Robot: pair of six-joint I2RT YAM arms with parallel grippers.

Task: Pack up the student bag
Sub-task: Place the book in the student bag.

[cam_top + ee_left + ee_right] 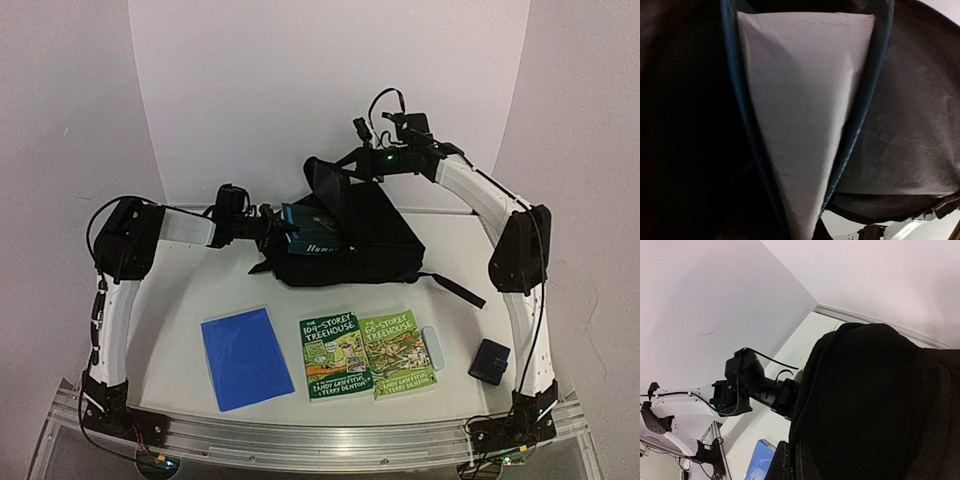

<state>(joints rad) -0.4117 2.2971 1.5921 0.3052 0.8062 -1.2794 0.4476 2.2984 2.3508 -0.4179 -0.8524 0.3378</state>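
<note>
Where the student bag (385, 240) lies: far middle of the counter (180, 300), its mouth turned toward the left edge, flap lifted.
Right jaws: pressed together on the raised flap, above the bag's left side.
Left jaws: pinching a teal book (312, 232), whose free end sits in the bag's mouth, under the flap.
In the way: black fabric crowds the book on both sides in the left wrist view.
Near edge, left to right: blue folder (245, 357); two Treehouse books (368, 354) lying side by side; white oblong case (433, 347) just beside them; dark-blue pouch (490, 360) toward the right corner.
</note>
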